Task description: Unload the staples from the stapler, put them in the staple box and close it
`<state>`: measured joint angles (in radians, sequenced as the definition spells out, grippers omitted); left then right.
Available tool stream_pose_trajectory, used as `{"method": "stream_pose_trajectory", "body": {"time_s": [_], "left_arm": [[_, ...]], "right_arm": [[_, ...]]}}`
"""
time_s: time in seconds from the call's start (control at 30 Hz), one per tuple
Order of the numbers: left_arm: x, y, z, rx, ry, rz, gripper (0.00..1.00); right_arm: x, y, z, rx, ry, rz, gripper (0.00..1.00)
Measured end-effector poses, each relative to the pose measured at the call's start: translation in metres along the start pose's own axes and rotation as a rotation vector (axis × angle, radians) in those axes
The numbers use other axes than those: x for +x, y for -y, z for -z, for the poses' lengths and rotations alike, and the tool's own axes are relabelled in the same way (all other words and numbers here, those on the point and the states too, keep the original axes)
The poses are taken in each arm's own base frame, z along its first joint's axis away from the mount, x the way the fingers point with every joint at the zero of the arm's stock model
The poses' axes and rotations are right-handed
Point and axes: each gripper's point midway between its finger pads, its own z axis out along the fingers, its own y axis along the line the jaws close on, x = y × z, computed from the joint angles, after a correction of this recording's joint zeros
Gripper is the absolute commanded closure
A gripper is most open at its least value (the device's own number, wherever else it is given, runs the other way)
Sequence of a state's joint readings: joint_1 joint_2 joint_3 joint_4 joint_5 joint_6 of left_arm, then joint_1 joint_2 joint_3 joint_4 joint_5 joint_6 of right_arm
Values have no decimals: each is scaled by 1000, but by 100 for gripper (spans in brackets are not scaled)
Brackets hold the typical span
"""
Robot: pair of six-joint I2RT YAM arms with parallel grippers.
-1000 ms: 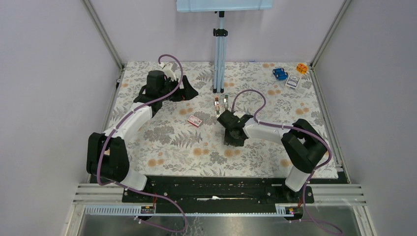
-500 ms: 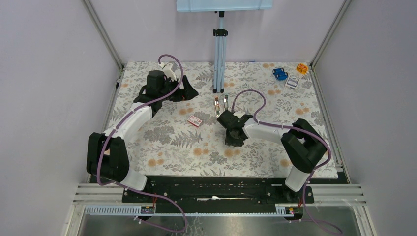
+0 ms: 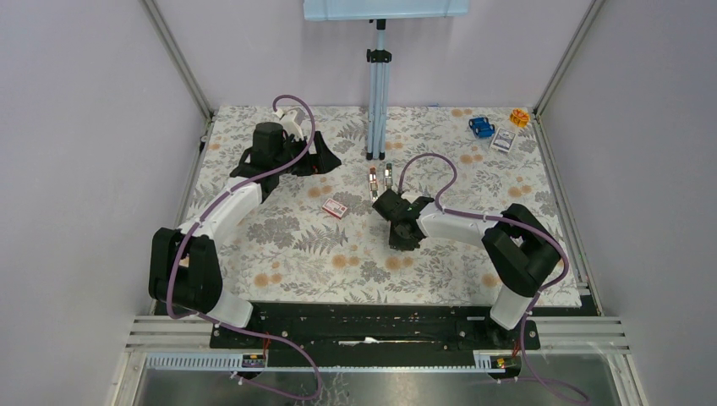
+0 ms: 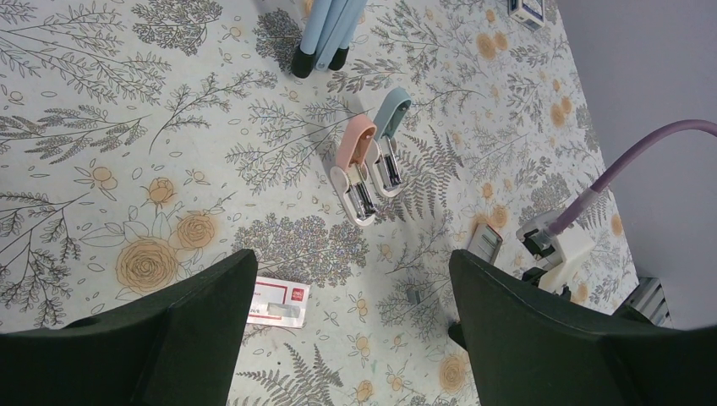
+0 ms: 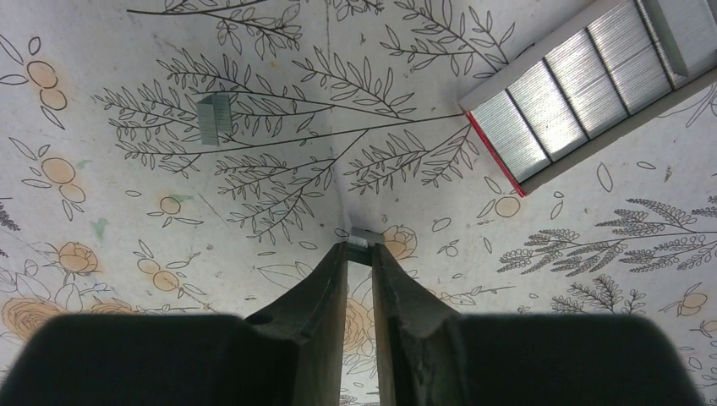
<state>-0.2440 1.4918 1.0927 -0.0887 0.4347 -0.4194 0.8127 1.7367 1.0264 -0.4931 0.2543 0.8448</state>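
Note:
Two small staplers lie open side by side on the flowered cloth, a pink one (image 4: 355, 165) (image 3: 373, 179) and a pale blue one (image 4: 389, 144) (image 3: 388, 176). My right gripper (image 5: 361, 247) (image 3: 403, 238) is low over the cloth in front of them. It is shut on a tiny silvery strip of staples (image 5: 366, 237) at its fingertips. A second short staple strip (image 5: 214, 116) (image 4: 413, 294) lies loose on the cloth. My left gripper (image 4: 353, 258) (image 3: 325, 159) is open and empty, high at the back left, looking down on the staplers.
An open box of staple strips (image 5: 583, 85) (image 4: 484, 243) lies by the right gripper. A red staple box (image 3: 335, 207) (image 4: 277, 302) lies left of it. A blue pole (image 3: 377, 101) stands behind the staplers. Small toys (image 3: 481, 127) and a box (image 3: 504, 141) sit at the far right corner.
My right gripper has shifted slightly over the cloth. The left arm has not moved.

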Motion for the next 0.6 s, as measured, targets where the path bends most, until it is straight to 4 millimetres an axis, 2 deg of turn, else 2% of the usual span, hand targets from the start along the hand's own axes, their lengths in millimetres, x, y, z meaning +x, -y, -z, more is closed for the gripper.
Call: {"method": "stream_pose_trajectory", "body": {"time_s": [0.6], "left_arm": [[1, 0, 0, 2, -3, 4, 12]], "right_arm": [[-3, -1, 3, -19, 2, 86, 79]]}}
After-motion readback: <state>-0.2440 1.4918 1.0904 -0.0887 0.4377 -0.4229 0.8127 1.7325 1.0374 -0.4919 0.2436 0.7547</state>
